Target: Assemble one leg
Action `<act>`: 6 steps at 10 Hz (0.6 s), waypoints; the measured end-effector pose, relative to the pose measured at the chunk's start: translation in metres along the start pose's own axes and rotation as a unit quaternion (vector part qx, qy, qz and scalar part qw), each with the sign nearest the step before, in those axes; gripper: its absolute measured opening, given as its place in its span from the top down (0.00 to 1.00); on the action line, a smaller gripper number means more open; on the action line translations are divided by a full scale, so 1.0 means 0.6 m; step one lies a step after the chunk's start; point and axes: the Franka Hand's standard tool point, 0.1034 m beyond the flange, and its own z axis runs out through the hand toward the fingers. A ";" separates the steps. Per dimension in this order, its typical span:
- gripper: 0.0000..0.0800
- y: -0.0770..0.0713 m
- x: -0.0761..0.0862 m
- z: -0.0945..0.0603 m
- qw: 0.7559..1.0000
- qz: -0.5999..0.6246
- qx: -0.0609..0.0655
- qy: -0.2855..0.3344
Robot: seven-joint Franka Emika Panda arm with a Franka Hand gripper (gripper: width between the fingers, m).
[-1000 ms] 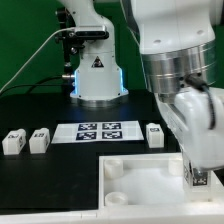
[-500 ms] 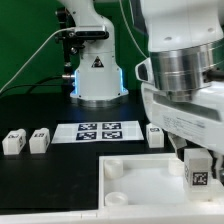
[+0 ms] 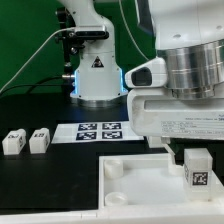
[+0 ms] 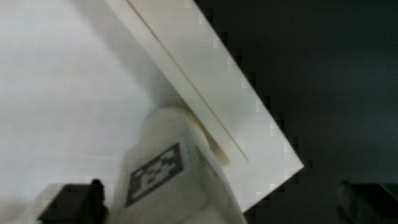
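We saw the leg (image 3: 197, 170) standing up at the corner of the big white panel (image 3: 140, 180), on the exterior view's right. Its tag faced the camera. We could not tell if it sat down in a corner hole.

The gripper (image 4: 217, 203) hung right over it. In the wrist view, its two dark fingers (image 4: 71, 200) stood wide apart and touched nothing.

Two more legs (image 3: 26, 142) sat on the black counter (image 3: 40, 110), on the exterior view's left, near the marker board (image 3: 100, 131).

We think the leg is light, hard and smooth, so it could slip. We would pinch it on two flat sides, near the middle.
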 end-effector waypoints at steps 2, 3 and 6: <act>0.19 0.011 0.010 -0.004 0.980 -0.199 -0.017 0.001; 0.19 0.010 0.014 -0.006 0.971 -0.239 -0.018 0.004; 0.44 0.011 0.013 -0.005 0.976 -0.217 -0.018 0.003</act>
